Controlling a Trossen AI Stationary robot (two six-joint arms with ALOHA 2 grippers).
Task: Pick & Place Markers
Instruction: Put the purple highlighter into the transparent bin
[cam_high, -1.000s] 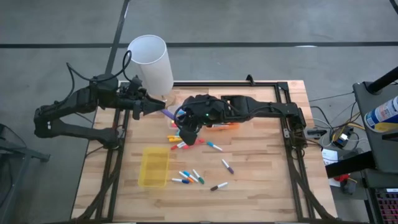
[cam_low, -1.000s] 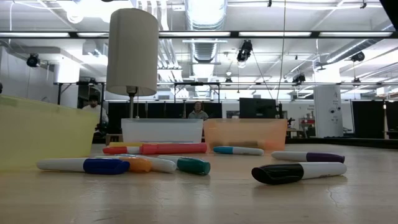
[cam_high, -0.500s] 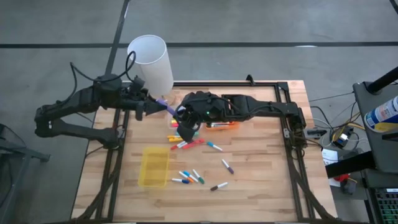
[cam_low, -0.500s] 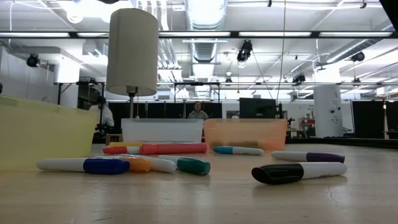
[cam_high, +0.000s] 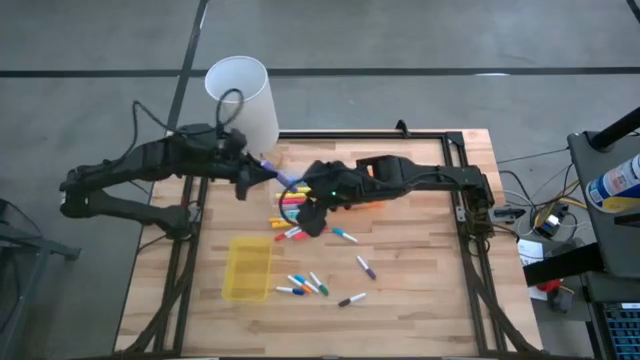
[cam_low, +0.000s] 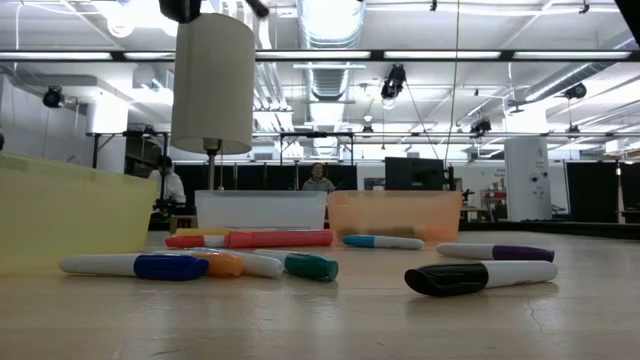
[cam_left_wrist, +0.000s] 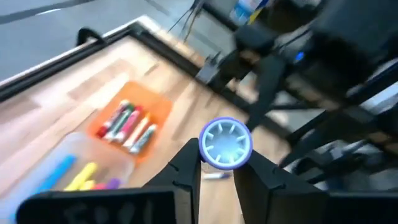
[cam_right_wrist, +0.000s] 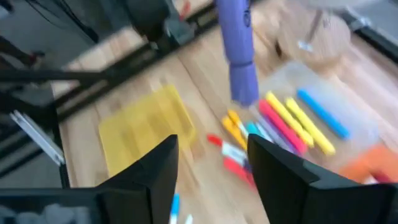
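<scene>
**Near edge of desk.** A group of loose markers (cam_high: 303, 285) lies flat on the desk (cam_high: 420, 290), well apart from both hands. A black-capped one (cam_high: 352, 298) and a purple-capped one (cam_high: 366, 267) lie to its right. A yellow tray (cam_high: 248, 268) sits on the left, and I cannot tell whether it holds anything.

**Middle of desk.** More markers (cam_high: 292, 233) lie just short of the trays. The right hand (cam_high: 313, 218) hovers over them with its fingers spread wide and nothing between them; it is released and empty.

**Far part of desk.** A clear tray (cam_high: 293, 203) holds yellow, pink and blue markers. An orange tray (cam_high: 362, 203) beside it on the right holds several more.

**Left hand.** The left hand (cam_high: 252, 180) is over the far left of the desk, clenched on a purple marker (cam_high: 270, 171). The marker is raised off the desk. Its long axis runs straight out from the fingers, pointing right and slightly near, towards the clear tray. The left wrist view shows it end-on between the fingers.

**Far left corner.** A tall white tube (cam_high: 243, 98) stands just behind the left hand.

**Assessment.** The marker is carried by the left arm alone. The clear tray lies just right of and nearer than that hand, below the marker's free tip. Placing it would likely call for a short reach to the right and a lowering. The right hand hangs close by that path and may be in the way.
</scene>
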